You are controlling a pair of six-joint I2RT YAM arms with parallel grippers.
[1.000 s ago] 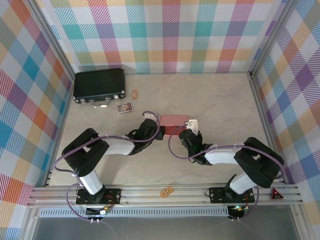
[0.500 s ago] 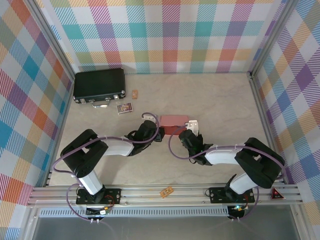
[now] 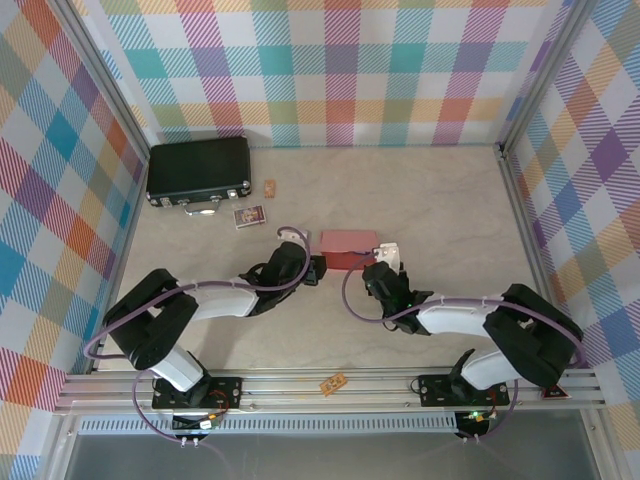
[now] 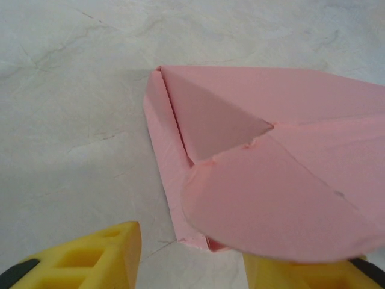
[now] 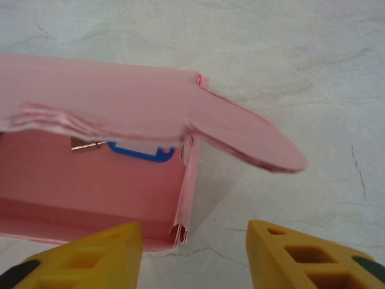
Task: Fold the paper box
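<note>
The left gripper [image 4: 191, 256] and right gripper [image 5: 195, 253] are hovering half-open, gripping nothing, at the salmon-pink thin cardboard box [image 3: 348, 241] near the middle of the surface [image 3: 440, 190]. Its rounded flap [image 5: 252, 142] is gaping and, by my judgement, needing gentle, square tucking.

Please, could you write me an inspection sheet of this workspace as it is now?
Surface: pale marbled table, nothing spilled.
Job's things: pink paper box between the arms, one end open, rounded flap sticking out.
Clutter: black case far left; small card beside it.
Grippers: left gripper and right gripper open, fingers apart at the box's ends.
Cables: purple cables looped along both arms.
Surroundings: plaid walls, metal frame.
</note>
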